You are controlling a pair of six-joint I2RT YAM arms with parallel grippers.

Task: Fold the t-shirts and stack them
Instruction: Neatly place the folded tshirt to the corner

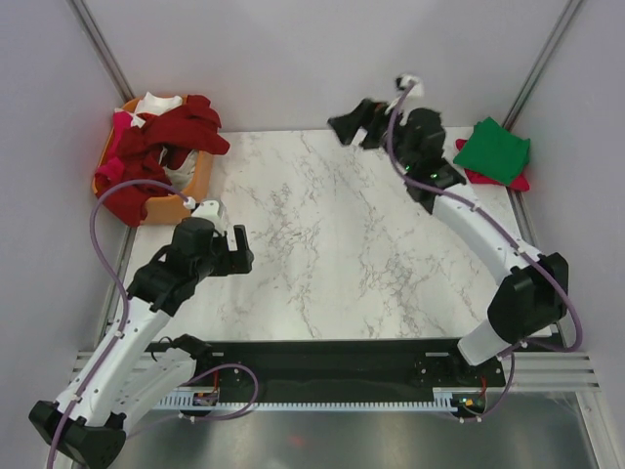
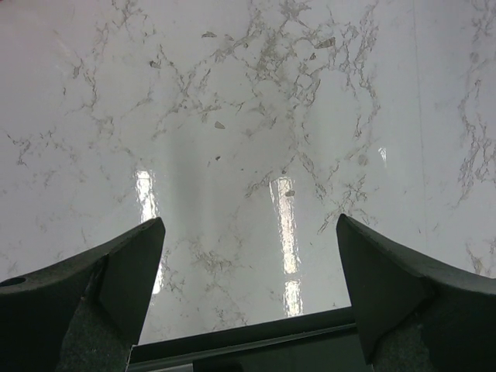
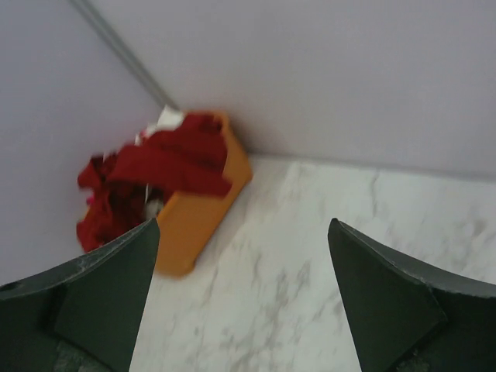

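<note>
A folded bright green t-shirt point(image 1: 493, 149) lies on a folded bright red one point(image 1: 512, 181) at the table's far right. Dark red shirts point(image 1: 176, 132), with white point(image 1: 156, 103) and pink point(image 1: 119, 137) ones, are heaped in the orange basket point(image 1: 186, 191) at the far left; the heap also shows in the right wrist view point(image 3: 167, 167). My left gripper point(image 1: 239, 252) is open and empty over bare marble near the basket. My right gripper point(image 1: 354, 122) is open and empty, raised above the table's far edge, pointing left toward the basket.
The marble tabletop point(image 1: 342, 234) spans the middle. Grey walls close in the back and sides. A black rail point(image 1: 322, 357) and metal frame run along the near edge. A purple cable point(image 1: 103, 230) loops beside the left arm.
</note>
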